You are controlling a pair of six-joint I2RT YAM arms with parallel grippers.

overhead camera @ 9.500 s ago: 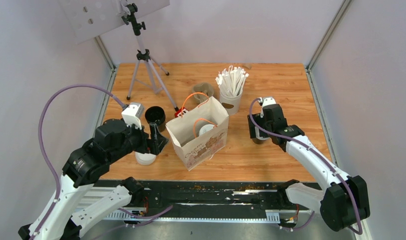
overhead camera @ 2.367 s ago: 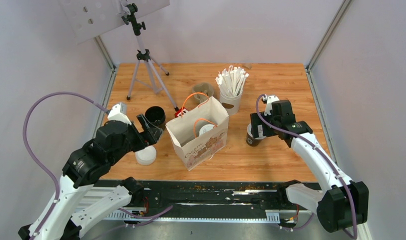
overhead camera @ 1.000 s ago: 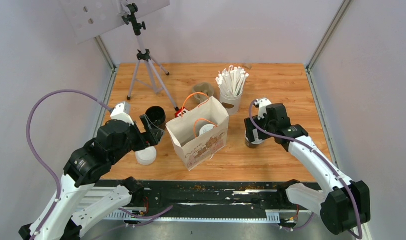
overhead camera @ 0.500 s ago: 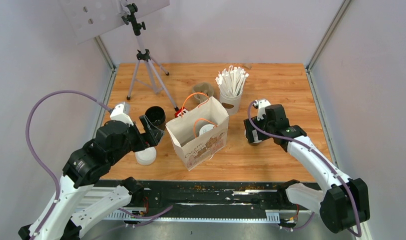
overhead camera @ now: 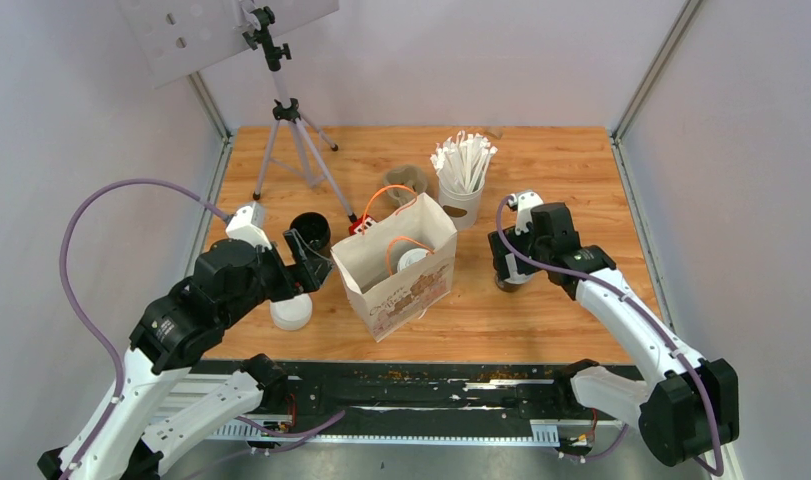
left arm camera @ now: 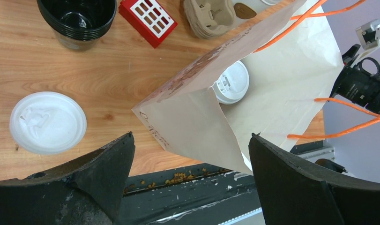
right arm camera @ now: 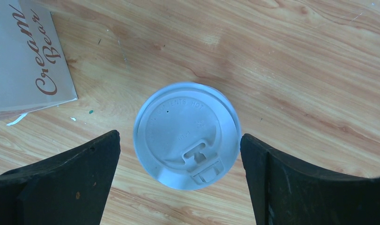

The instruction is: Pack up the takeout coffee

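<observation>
Cup point(right arm camera: 187, 133), white-lidded, stands on table point(overhead camera: 571, 170) just right of paper bag point(overhead camera: 396, 270), between wide-spread right jaws, untouched. Left jaws spread, empty. Likely light, crushable; grip side wall below rim, gently.

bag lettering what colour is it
Reddish-brown lettering on the pale beige paper bag, clearest in the right wrist view.

bagged cup point(left arm camera: 231, 82) mostly hidden by bag point(left arm camera: 192, 117), lid point(right arm camera: 187, 135) lettering faint
</observation>
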